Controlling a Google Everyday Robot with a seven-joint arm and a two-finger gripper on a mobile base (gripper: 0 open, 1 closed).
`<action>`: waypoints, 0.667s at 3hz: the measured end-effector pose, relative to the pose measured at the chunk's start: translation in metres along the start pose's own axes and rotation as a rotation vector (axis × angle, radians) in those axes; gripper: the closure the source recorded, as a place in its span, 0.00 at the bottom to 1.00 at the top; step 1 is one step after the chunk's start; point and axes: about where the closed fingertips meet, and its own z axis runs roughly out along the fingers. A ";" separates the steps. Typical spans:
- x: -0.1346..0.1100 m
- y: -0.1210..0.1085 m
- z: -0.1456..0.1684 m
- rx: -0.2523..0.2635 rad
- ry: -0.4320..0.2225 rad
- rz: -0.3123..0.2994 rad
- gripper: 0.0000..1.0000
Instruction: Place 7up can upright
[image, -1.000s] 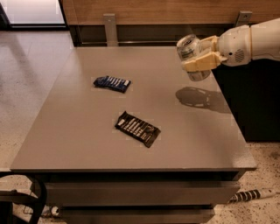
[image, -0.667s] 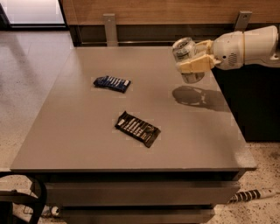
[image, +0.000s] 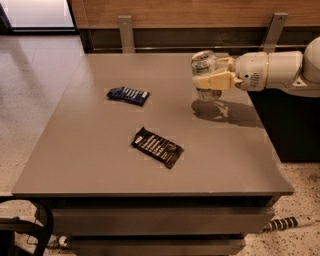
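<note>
Here we are at the far right of the worktop (image: 100, 165), and the end effector (image: 205, 76) is clamped on the 7up can (image: 203, 62). The cream fingers (image: 216, 80) press its sides, with the white arm (image: 272, 70) reaching in from the right edge.

The can stands close to vertical in that grip. Its shiny silver top faces up and tips slightly toward us, so we judge the orientation nearly right for the job.

Now the height. The can's lower end hangs just over its own shadow (image: 220, 111), very low to the surface. We cannot tell from here whether the base touches the worktop or sits a little above it.

So where does that leave us? The pick is done, the can is turned the right way up, and it is over a bare patch of worktop. What we reckon is left is the last bit: seat the base flat, part the fingers, and draw back without knocking the can. It looks slightly dented, so a small tilt at release could tip it.

The rest of the worktop is no bother. The blue wrapper (image: 128, 95) lies flat well to the left, and the dark wrapper (image: 157, 146) lies nearer us toward the middle. Both are well apart from the can. By our count this is the closing stretch, with the placing itself not yet done.
</note>
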 end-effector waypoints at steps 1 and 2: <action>0.011 -0.002 0.006 0.005 -0.071 0.009 1.00; 0.017 -0.004 0.010 0.016 -0.106 -0.001 1.00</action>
